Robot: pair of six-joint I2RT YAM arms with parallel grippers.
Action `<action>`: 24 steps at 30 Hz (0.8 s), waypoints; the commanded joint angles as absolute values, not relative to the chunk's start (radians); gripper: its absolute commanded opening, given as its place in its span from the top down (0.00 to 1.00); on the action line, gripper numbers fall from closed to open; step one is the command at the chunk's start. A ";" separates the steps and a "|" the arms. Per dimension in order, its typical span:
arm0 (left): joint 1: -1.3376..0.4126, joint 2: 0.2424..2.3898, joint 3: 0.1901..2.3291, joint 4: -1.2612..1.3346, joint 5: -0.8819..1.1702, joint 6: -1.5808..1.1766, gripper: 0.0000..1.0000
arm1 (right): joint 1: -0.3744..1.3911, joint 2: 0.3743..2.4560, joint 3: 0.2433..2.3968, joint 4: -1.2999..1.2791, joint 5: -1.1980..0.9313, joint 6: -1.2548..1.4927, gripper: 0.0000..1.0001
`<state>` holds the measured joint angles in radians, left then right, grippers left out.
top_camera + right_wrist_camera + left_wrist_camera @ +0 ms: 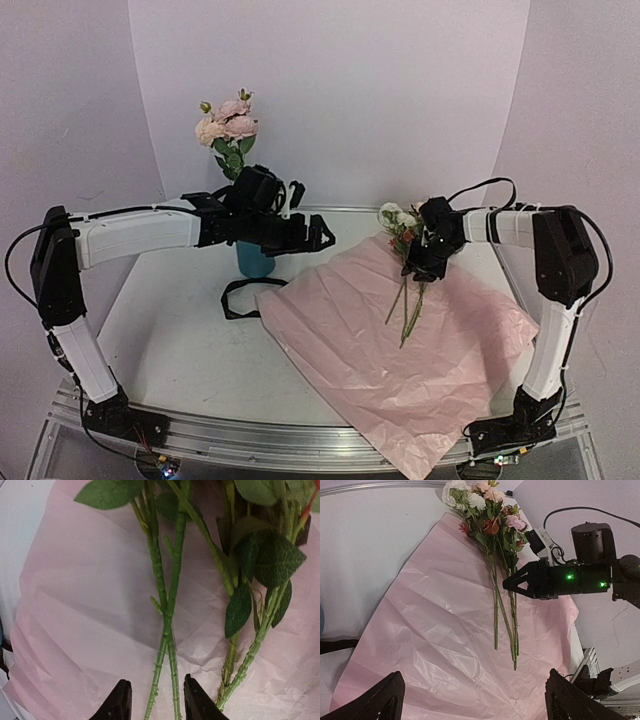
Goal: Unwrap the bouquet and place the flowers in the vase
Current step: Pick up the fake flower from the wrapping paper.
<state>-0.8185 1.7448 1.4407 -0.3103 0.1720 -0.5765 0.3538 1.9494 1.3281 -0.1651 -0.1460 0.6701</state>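
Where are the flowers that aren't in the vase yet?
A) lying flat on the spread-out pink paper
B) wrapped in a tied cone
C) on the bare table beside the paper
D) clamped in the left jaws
A: the loose flowers lie flat on the pink paper, which is spread open on the table.

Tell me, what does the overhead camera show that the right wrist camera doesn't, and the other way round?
Only overhead: the vase already holding pink roses, a black ribbon on the table, and the left gripper. Only the right wrist: its fingertips apart, either side of two thin stems, seen close up. Both: the pink paper and the loose flowers lying on it.
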 commanded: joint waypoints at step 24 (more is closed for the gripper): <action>-0.822 1.752 1.490 -0.291 0.173 -0.544 0.01 | 0.382 2.074 1.395 -0.207 -0.176 0.779 0.79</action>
